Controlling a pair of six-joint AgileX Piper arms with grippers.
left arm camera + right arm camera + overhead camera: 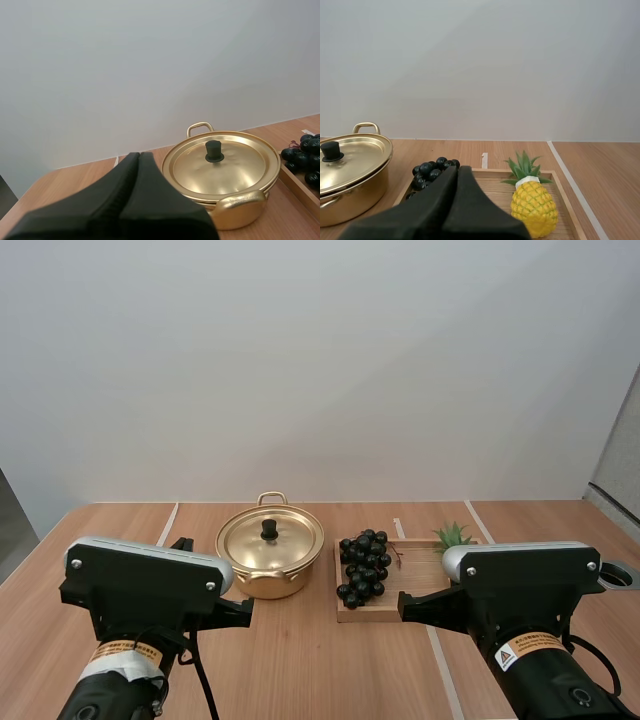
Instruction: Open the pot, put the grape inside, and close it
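The gold pot [270, 562] sits on the tabletop [300, 665] with its lid [272, 543] on, black knob [269, 529] upright. Just beside it, on the right, a bunch of dark grapes [363, 566] lies at the pot-side end of a wooden tray [415, 578] that also carries a toy pineapple [534, 202]. Left pincer [139, 156] and right pincer [458, 170] are both closed on nothing, each a single dark wedge, clear of the pot and the fruit.
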